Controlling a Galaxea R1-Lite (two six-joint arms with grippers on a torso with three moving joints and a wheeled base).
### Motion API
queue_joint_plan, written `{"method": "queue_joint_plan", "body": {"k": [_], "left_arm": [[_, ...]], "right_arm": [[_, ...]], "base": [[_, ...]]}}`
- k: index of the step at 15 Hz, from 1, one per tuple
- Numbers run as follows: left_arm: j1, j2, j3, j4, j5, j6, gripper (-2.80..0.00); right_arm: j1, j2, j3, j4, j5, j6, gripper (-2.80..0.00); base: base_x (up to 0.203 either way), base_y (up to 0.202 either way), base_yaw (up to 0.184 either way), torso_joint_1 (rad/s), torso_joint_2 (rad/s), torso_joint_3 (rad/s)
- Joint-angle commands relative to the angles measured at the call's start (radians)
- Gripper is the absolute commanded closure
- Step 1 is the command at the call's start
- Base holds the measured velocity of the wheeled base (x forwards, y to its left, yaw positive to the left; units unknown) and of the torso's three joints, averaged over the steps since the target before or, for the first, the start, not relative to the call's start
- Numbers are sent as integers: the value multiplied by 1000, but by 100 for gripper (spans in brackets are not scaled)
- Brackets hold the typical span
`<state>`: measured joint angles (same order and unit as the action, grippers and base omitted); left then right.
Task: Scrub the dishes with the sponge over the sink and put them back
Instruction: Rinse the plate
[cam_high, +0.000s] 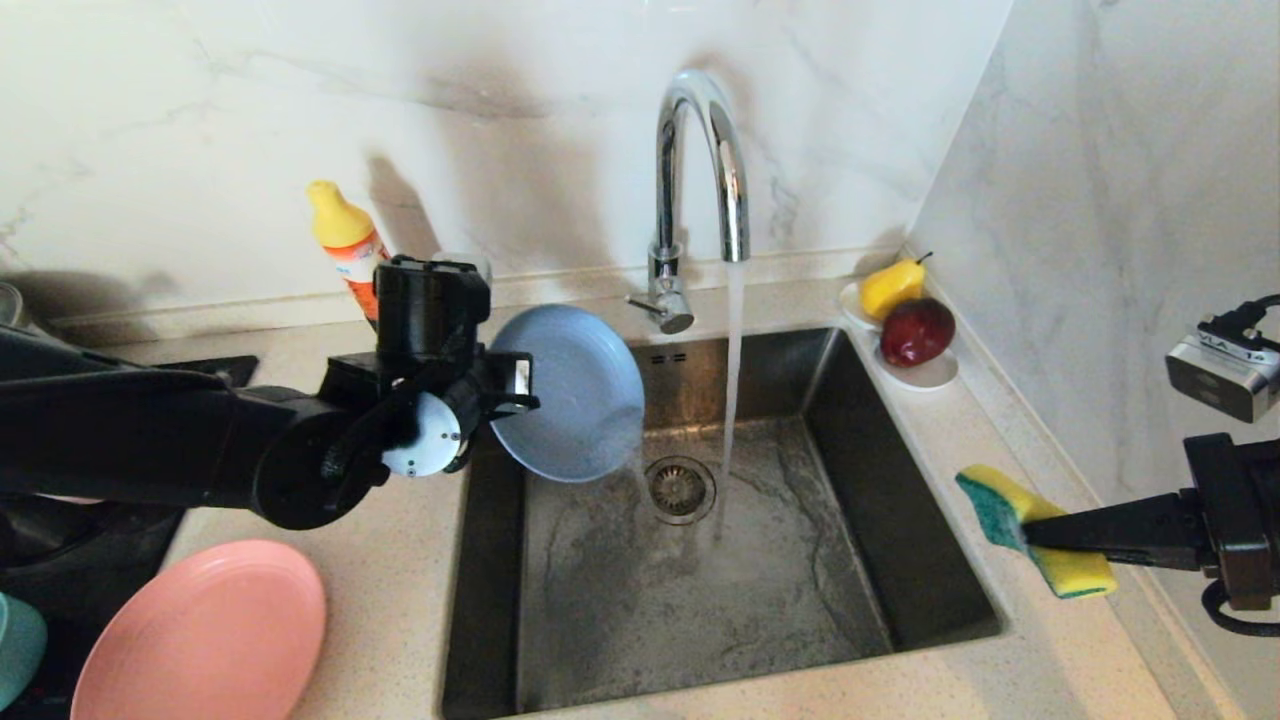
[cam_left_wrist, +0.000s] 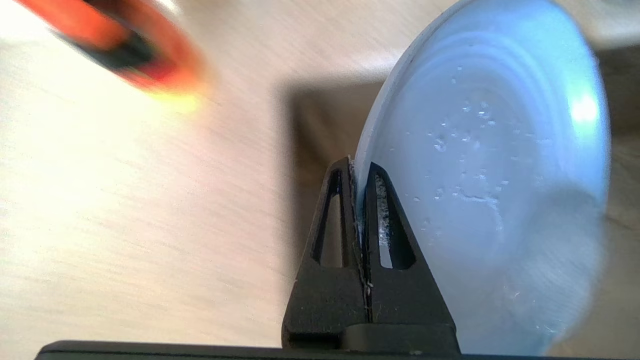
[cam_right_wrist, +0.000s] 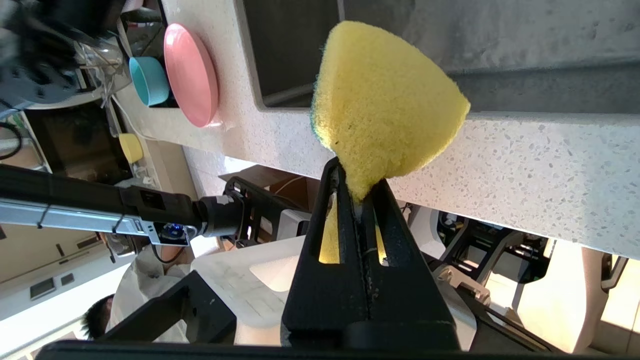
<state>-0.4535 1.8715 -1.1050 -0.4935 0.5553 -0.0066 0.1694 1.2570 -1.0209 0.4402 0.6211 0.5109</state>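
Marble-look wall behind a speckled counter; steel sink fills the centre of the head view, faucet at top centre with water running down just right of the drain.

Left gripper, left of centre, holds the blue plate on edge over the sink's upper-left corner. Plate stands nearly vertical, face toward the stream, its right rim close to the water but apparently not in it. Left wrist view: jaws pressed together on the plate's rim; droplets on the plate's face.

Right gripper, at right edge of frame, is over the counter just outside the sink's right rim. Jaws clamped on the sponge; right wrist view shows the sponge pinched hard at one end and fanned out beyond the tips.

Key relation: plate lies to the left of the sponge, across the width of the sink, the two well apart. Sponge's long axis runs upper-left to lower-right in the head view, green layer toward the basin. Judgement: the left arm must carry the rinsed plate leftward away from the basin to put it back; scrubbing of this plate already over.

Pink plate and teal bowl sit lower left on the counter. Pink bowl not identified.
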Motion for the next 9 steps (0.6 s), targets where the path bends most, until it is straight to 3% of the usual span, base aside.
{"method": "queue_joint_plan", "body": {"k": [1,5,9], "left_arm": [[39,-41,8,-33,58,83,0],[53,-70,30,-127,77,167,0],[53,-99,84,-171,77,187,0]], "right_arm": [[4,-5,12,3,3,3,0],[4,-8,22,3,3,3,0],[12,-11,49,3,5,3,0]], "base": [[0,0,0,0,0,0],[0,0,0,0,0,0],[0,0,0,0,0,0]]}}
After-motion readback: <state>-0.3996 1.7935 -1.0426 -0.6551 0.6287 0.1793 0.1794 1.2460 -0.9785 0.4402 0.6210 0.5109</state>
